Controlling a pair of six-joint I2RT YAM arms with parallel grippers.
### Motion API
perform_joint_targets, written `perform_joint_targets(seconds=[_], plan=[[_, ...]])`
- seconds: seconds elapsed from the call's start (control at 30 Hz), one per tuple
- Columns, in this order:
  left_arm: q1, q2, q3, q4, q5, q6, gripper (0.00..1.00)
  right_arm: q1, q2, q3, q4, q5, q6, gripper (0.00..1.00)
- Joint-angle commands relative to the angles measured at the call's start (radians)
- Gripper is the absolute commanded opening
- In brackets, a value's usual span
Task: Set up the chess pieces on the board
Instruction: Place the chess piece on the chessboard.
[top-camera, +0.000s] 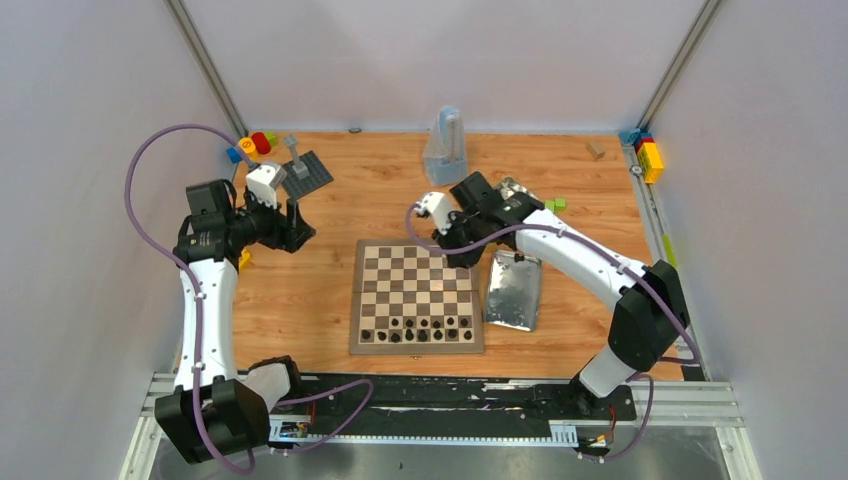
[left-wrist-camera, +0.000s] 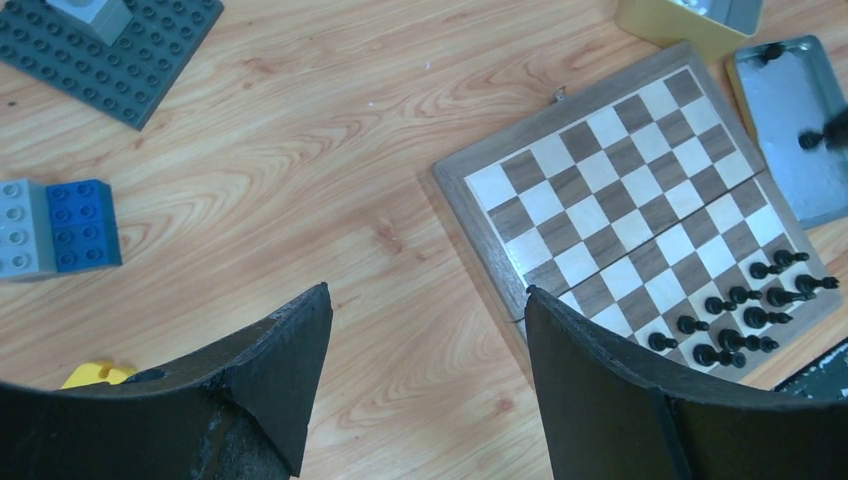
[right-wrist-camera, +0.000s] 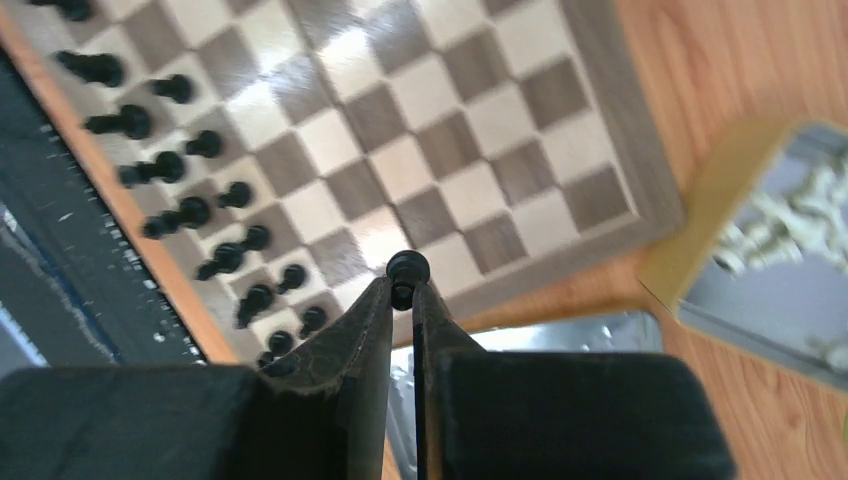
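**Right gripper** (right-wrist-camera: 402, 295): jaws nearly together, pinching a black pawn (right-wrist-camera: 408, 268) just under its round head. The head stands clear past the fingertips.

**Board** (right-wrist-camera: 440, 130): lies flat beneath and ahead of the right gripper. The held pawn is seen against the middle of the side nearest this hand.

**Black pieces** (right-wrist-camera: 180, 200): upright in two rows along the board edge far from the right fingertips, to their left in the wrist view. The row nearer the hand has gaps.

**Flat tin** (right-wrist-camera: 560, 335): shiny, directly under the right gripper's body, beside the board. The left wrist view shows one black piece lying in it.

**Second tin** (right-wrist-camera: 690, 255): yellowish rim, to the right of the right fingertips, holding cream pieces (right-wrist-camera: 790, 215) in a heap.

**Left gripper** (left-wrist-camera: 427, 292): jaws wide apart, nothing between them, raised over bare table. The board lies ahead and to its right, well apart from it.

**Studded plate** (left-wrist-camera: 100, 50): dark grey, far ahead-left of the left gripper.

**Blue block** (left-wrist-camera: 85, 225): joined to a grey one, left of the left gripper.
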Motion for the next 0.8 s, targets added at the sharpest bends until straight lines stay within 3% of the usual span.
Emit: perform_joint_targets(seconds=[0.0, 0.27, 0.77], plan=[[0.008, -0.001, 0.033, 0.010, -0.079, -0.022, 0.79, 0.150, 0.055, 0.121, -0.071, -0.012, -0.043, 0.00], [0.008, 0.012, 0.050, -0.001, -0.198, -0.040, 0.79, 0.322, 0.281, 0.351, -0.119, -0.007, -0.080, 0.00], [0.036, 0.030, 0.043, 0.007, -0.321, -0.079, 0.80, 0.473, 0.495, 0.484, -0.118, 0.029, -0.111, 0.00]])
